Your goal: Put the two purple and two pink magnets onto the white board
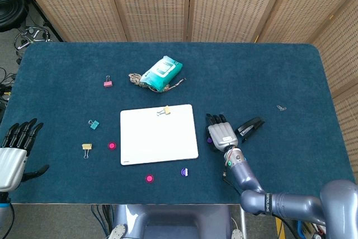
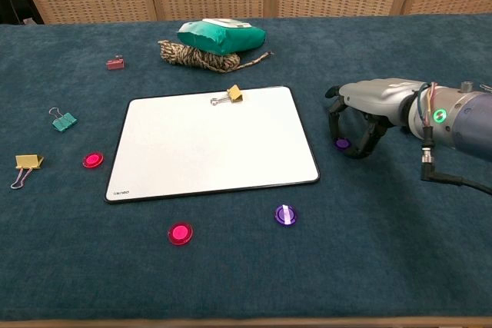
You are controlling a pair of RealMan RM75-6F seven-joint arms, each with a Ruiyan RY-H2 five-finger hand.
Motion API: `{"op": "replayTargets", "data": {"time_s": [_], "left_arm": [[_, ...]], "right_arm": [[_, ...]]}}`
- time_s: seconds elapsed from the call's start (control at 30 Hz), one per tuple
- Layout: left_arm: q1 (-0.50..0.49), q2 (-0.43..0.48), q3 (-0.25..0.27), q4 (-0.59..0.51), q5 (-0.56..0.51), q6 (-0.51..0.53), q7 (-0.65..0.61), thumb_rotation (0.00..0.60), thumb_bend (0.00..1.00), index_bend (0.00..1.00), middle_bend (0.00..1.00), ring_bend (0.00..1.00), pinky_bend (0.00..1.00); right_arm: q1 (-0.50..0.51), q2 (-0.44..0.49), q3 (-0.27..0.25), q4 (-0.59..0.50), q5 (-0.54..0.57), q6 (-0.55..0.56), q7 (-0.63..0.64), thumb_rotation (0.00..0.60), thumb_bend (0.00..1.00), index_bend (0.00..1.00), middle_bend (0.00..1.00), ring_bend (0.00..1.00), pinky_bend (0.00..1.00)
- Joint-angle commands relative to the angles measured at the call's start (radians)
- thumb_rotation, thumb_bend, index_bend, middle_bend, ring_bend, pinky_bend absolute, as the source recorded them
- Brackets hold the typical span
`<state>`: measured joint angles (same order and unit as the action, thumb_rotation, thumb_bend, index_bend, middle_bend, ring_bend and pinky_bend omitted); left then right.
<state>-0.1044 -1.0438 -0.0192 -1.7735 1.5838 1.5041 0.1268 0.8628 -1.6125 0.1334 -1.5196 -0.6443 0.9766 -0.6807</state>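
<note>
Chest view shows the right hand [image 2: 361, 117] arched over one purple magnet [image 2: 341, 143], fingers curled downward around it; whether the fingertips already touch the magnet cannot be told. The magnet lies on the counter [image 2: 400, 236] directly beneath the hand, just beside the right edge of the white board [image 2: 211, 144]. From the hand, the board lies to the robot's left, so the coming move is judged to be a short lift and a sideways carry onto the board. The magnet is round and has no long axis.

The second purple magnet [image 2: 285, 214] lies near the board's lower right corner. One pink magnet [image 2: 180, 233] lies below the board's lower edge; the other pink magnet [image 2: 92, 160] lies off its left edge.

Head view shows the left hand [image 1: 14, 152] at the counter's left edge, fingers spread, holding nothing, well apart from all magnets. It is nearer to the left pink magnet.

The counter is covered in dark blue cloth. A yellow binder clip [image 2: 230, 95] lies on the board's upper edge.
</note>
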Motion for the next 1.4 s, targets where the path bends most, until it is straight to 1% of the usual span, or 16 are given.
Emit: {"op": "replayTargets", "data": {"time_s": [0.03,0.17,0.23,0.4,0.57,0.63,0.7,0.8,0.97,1.0,1.07,1.13,1.2,1.27,1.4], "left_arm": [[0.0,0.001,0.0,0.0,0.0,-0.001,-0.001,0.6,0.0,0.0,0.0,0.0,0.0],[0.0,0.003,0.0,-0.001,0.001,0.0,-0.005,0.6,0.0,0.0,0.0,0.0,0.0],[0.001,0.004,0.001,-0.002,0.003,0.001,-0.008,0.6,0.0,0.0,0.0,0.0,0.0],[0.002,0.009,0.001,-0.003,0.004,0.004,-0.016,0.6,0.0,0.0,0.0,0.0,0.0],[0.003,0.012,-0.001,-0.002,0.0,0.006,-0.028,0.6,0.0,0.0,0.0,0.0,0.0],[0.002,0.013,-0.001,-0.003,-0.001,0.003,-0.029,0.6,0.0,0.0,0.0,0.0,0.0],[0.002,0.013,0.0,-0.003,0.003,0.003,-0.027,0.6,0.0,0.0,0.0,0.0,0.0],[0.003,0.014,0.004,-0.002,0.008,0.003,-0.032,0.6,0.0,0.0,0.0,0.0,0.0],[0.001,0.017,0.004,0.001,0.006,-0.002,-0.041,0.6,0.0,0.0,0.0,0.0,0.0],[0.001,0.018,0.004,0.001,0.006,-0.001,-0.044,0.6,0.0,0.0,0.0,0.0,0.0],[0.002,0.021,0.004,0.002,0.008,0.001,-0.048,0.6,0.0,0.0,0.0,0.0,0.0],[0.002,0.022,0.005,0.002,0.011,0.002,-0.051,0.6,0.0,0.0,0.0,0.0,0.0],[0.002,0.023,0.006,0.002,0.014,0.003,-0.052,0.6,0.0,0.0,0.0,0.0,0.0],[0.003,0.023,0.008,0.002,0.017,0.004,-0.051,0.6,0.0,0.0,0.0,0.0,0.0],[0.003,0.022,0.008,0.002,0.016,0.002,-0.048,0.6,0.0,0.0,0.0,0.0,0.0]], "right_arm": [[-0.002,0.006,0.002,-0.012,-0.014,0.01,0.006,0.6,0.52,0.55,0.0,0.0,0.0],[0.006,0.017,0.015,-0.054,-0.038,0.032,0.001,0.6,0.52,0.55,0.0,0.0,0.0],[0.022,0.016,0.03,-0.075,-0.038,0.038,-0.015,0.6,0.52,0.55,0.0,0.0,0.0],[0.083,-0.017,0.07,-0.091,0.007,0.042,-0.076,0.6,0.52,0.55,0.0,0.0,0.0],[0.164,-0.073,0.117,-0.049,0.065,0.037,-0.14,0.6,0.53,0.55,0.0,0.0,0.0],[0.189,-0.097,0.128,-0.024,0.085,0.037,-0.156,0.6,0.55,0.55,0.0,0.0,0.0],[0.206,-0.114,0.13,-0.002,0.09,0.036,-0.168,0.6,0.58,0.56,0.0,0.0,0.0],[0.234,-0.154,0.132,0.062,0.112,0.032,-0.187,0.6,0.58,0.56,0.0,0.0,0.0],[0.249,-0.18,0.137,0.094,0.111,0.043,-0.187,0.6,0.58,0.55,0.0,0.0,0.0],[0.25,-0.18,0.139,0.093,0.116,0.043,-0.186,0.6,0.57,0.52,0.0,0.0,0.0],[0.251,-0.175,0.143,0.082,0.135,0.04,-0.187,0.6,0.51,0.39,0.0,0.0,0.0],[0.255,-0.162,0.14,0.061,0.157,0.043,-0.206,0.6,0.37,0.21,0.0,0.0,0.0],[0.258,-0.153,0.139,0.043,0.164,0.048,-0.213,0.6,0.3,0.12,0.0,0.0,0.0],[0.256,-0.142,0.137,0.019,0.163,0.06,-0.214,0.6,0.29,0.1,0.0,0.0,0.0],[0.25,-0.117,0.13,-0.024,0.153,0.078,-0.213,0.6,0.29,0.1,0.0,0.0,0.0]]}}
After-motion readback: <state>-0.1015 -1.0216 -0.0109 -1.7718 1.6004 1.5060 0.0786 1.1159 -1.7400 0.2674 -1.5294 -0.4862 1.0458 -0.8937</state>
